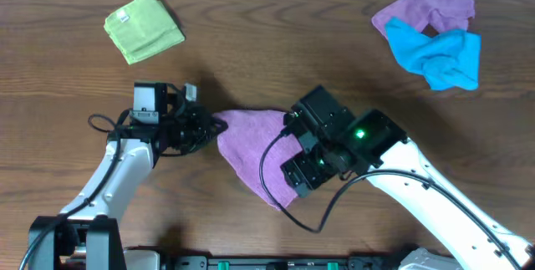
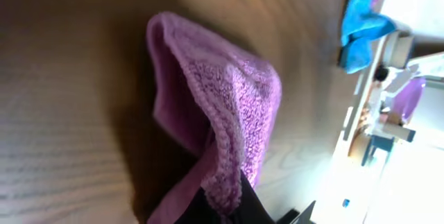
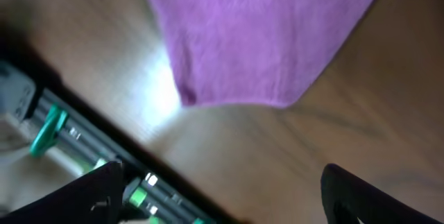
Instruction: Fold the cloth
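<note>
The lilac-purple cloth (image 1: 255, 153) lies in the middle of the table, folded into a rough triangle. My left gripper (image 1: 209, 126) is at its left corner, shut on the cloth's edge, which is lifted into a loop in the left wrist view (image 2: 222, 113). My right gripper (image 1: 299, 178) hovers over the cloth's lower right part, open and empty. In the right wrist view the cloth (image 3: 257, 37) lies flat ahead of the two spread fingers (image 3: 222, 196).
A lime-green folded cloth (image 1: 143, 26) lies at the back left. A bright blue cloth (image 1: 439, 54) lies crumpled on a second purple cloth (image 1: 422, 9) at the back right. The table's front edge with a rail (image 3: 76, 141) is close below the right gripper.
</note>
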{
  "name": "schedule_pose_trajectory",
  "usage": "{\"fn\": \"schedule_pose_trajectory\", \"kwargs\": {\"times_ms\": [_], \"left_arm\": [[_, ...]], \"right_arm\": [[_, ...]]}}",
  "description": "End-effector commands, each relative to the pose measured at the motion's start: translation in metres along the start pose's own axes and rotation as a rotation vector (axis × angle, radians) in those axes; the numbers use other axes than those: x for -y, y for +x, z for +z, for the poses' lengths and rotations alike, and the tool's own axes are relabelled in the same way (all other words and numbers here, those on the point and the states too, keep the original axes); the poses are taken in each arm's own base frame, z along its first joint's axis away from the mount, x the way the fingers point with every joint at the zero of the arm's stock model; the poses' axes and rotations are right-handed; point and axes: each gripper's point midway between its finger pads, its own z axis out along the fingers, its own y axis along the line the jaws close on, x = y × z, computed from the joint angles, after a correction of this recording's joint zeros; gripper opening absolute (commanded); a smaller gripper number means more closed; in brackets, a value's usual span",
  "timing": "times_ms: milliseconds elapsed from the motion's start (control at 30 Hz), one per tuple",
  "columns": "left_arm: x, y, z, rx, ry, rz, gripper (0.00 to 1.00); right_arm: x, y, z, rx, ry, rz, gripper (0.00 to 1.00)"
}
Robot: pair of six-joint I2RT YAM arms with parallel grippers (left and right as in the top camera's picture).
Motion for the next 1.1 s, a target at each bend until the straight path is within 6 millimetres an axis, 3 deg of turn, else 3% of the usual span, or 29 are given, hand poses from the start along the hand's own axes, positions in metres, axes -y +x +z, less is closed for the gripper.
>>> {"fn": "schedule_pose_trajectory", "kwargs": {"times_ms": [0,167,300,500,700,1067], "left_arm": [[-0.002,-0.005,-0.004,0.023,-0.026,0.055,0.06],[-0.011,-0.008,-0.009,0.035,-0.048,0.038,0.06],[-0.018,-0.009,-0.014,0.037,-0.063,0.007,0.06],[-0.021,-0.007,-0.015,0.031,-0.069,-0.014,0.06],[-0.019,-0.005,-0.014,0.019,-0.056,-0.026,0.06],[-0.016,-0.003,-0.014,0.006,-0.039,-0.043,0.06]], "right_arm": [[-0.009,0.017,0.008,-0.062,-0.058,-0.005,0.90],[-0.021,0.049,0.045,-0.154,-0.185,0.030,0.79],[-0.023,0.057,0.066,-0.095,-0.233,0.107,0.79],[-0.020,0.052,0.084,0.083,-0.281,0.228,0.85],[-0.014,0.060,0.114,0.121,-0.314,0.396,0.85],[0.003,0.063,0.139,0.197,-0.285,0.505,0.89]]}}
